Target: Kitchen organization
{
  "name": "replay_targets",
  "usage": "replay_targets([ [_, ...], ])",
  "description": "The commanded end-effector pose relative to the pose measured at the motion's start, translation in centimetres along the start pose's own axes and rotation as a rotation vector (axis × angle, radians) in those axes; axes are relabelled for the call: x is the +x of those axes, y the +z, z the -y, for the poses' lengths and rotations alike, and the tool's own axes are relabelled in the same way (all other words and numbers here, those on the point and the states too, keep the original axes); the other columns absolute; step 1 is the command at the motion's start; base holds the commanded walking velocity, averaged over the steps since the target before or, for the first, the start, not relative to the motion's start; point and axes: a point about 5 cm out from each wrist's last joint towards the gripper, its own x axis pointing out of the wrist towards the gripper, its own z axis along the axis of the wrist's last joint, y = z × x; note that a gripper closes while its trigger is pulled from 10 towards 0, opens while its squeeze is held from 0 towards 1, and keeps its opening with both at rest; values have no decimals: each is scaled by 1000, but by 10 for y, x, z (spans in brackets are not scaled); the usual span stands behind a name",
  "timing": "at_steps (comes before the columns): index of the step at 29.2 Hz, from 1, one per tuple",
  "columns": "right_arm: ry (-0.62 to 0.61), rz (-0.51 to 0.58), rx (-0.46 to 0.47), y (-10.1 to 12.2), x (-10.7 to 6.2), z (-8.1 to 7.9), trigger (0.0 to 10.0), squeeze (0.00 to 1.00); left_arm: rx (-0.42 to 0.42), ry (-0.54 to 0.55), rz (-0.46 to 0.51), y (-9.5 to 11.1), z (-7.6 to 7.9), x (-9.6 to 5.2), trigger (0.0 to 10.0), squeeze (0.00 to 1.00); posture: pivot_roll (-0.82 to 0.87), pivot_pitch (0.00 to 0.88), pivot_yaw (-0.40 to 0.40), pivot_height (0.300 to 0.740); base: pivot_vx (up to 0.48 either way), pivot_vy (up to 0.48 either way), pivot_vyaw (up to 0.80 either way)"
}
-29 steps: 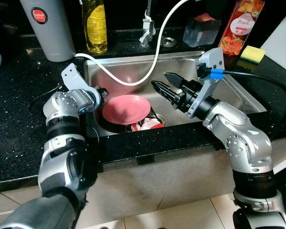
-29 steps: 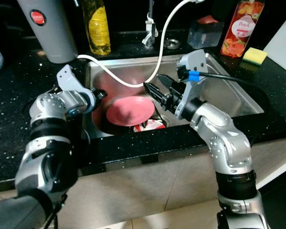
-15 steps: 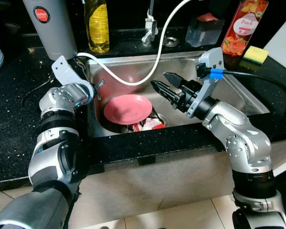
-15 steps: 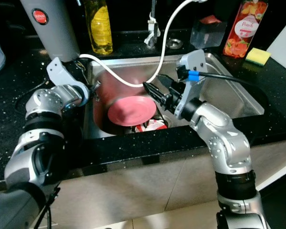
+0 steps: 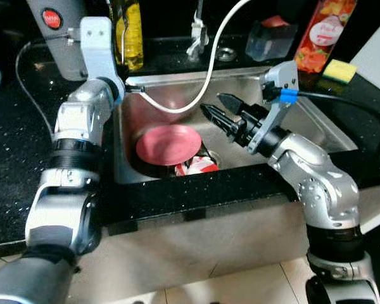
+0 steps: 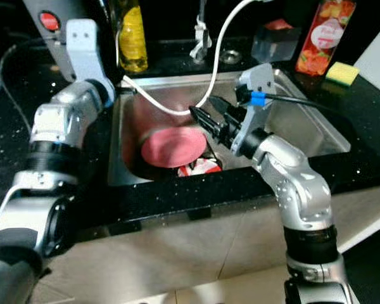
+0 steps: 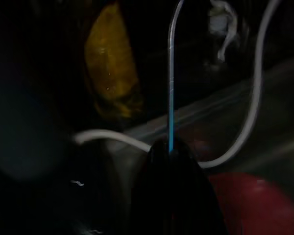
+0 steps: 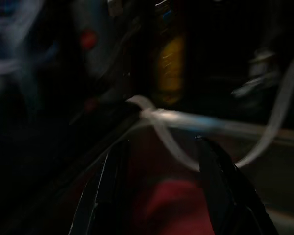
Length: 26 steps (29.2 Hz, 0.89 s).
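A pink plate (image 5: 168,142) lies tilted in the steel sink (image 5: 316,123), on top of a red and white packet (image 5: 193,166). My right gripper (image 5: 214,109) hovers open over the middle of the sink, just right of the plate, with nothing between its fingers (image 8: 218,191). My left arm (image 5: 82,120) is raised over the sink's back left corner. Its gripper (image 7: 169,147) is shut on a thin metal utensil, pointing toward the white hose (image 5: 206,76) and the yellow bottle (image 7: 110,73).
The white hose loops from the faucet (image 5: 198,35) across the sink. Behind the sink stand a grey flask (image 5: 57,31), a yellow soap bottle (image 5: 132,31), a clear container (image 5: 272,38), a peach bottle (image 5: 316,38) and a yellow sponge (image 5: 337,71). Black counter (image 5: 19,158) flanks the sink.
My left arm has lifted from the plate's left edge up to the sink's back left corner. The plate stays in the sink. The right arm has barely moved.
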Motion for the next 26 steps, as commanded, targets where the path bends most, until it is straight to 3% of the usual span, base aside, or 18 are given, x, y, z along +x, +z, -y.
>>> replay_targets([
  [1,-68,47,38,6,1,9,10000,0,240,25,52,4,-5,-4,10000,0,57,38,3,740,0,0,0],
  [2,-68,47,38,6,1,9,10000,0,240,25,52,4,-5,-4,10000,0,57,38,3,740,0,0,0],
  [3,-95,81,87,9,2,12,10000,0,394,20,90,5,-5,-7,10000,0,62,34,2,740,0,0,0],
  [4,-118,121,152,13,4,14,10000,0,495,-34,142,5,0,-12,10000,0,61,31,4,740,0,0,0],
  [5,-131,147,199,16,4,16,10000,0,545,-84,173,6,4,-16,10000,0,61,31,4,740,0,0,0],
  [8,-137,177,269,17,5,17,10000,0,602,-133,221,8,9,-23,10000,0,64,25,3,740,0,0,0],
  [10,-134,181,284,17,5,17,10000,0,598,-150,237,10,12,-26,10000,0,64,25,3,740,0,0,0],
  [12,-135,174,287,15,6,16,10000,0,591,-177,257,12,16,-29,10000,0,65,21,2,740,0,0,0],
  [16,-107,169,301,14,8,10,10000,0,497,-249,309,18,29,-33,10000,0,63,16,2,740,0,0,0],
  [20,-35,184,349,17,9,1,10000,0,307,-388,371,29,44,-41,10000,0,56,10,3,740,0,0,0],
  [21,-35,184,349,17,9,1,10000,0,307,-388,371,29,44,-41,10000,0,56,10,3,740,0,0,0],
  [24,13,202,381,22,7,-4,10000,0,192,-532,388,34,53,-51,10000,0,56,10,3,740,0,0,0],
  [26,33,212,390,24,7,-6,10000,0,159,-604,359,31,58,-54,10000,0,50,4,5,740,0,0,0],
])
